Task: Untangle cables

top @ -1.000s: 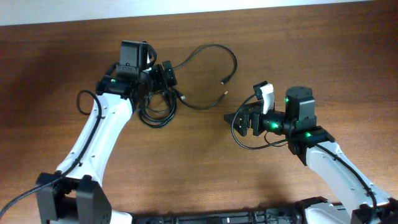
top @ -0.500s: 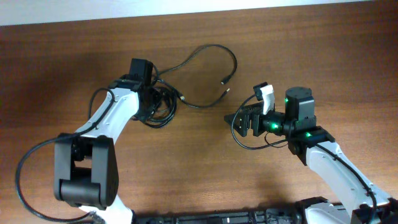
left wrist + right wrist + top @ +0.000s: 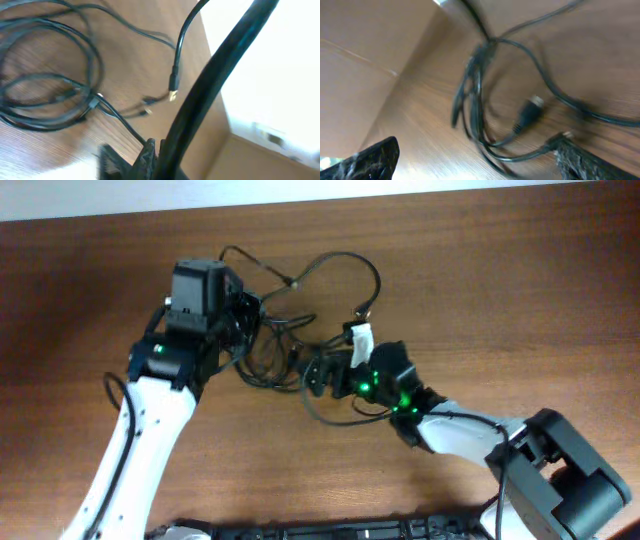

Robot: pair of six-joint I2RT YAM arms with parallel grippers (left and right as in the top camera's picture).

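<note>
Black cables (image 3: pixel 272 348) lie in a tangled bunch on the brown wooden table (image 3: pixel 500 280), left of centre, right between the two grippers. The left gripper (image 3: pixel 248 320) is at the bunch's left edge, raised well above it. Its wrist view is blurred: one cord runs up to its fingers, most likely pinched between the closed jaws. The right gripper (image 3: pixel 318 377) sits just beside the bunch on its near-right side, jaws spread wide and holding nothing. In its wrist view the coils and one plug (image 3: pixel 530 107) lie between the fingers.

The tangle's long axis runs roughly left to right. The dense coils are at the left gripper, and a big loose loop (image 3: pixel 345 258) trails off toward the far right, ending in a free plug end (image 3: pixel 362 310). Both grippers are close, the left one nearest the knot and the right nearer the loose tails. Pulling apart would likely go along that left-right line.
</note>
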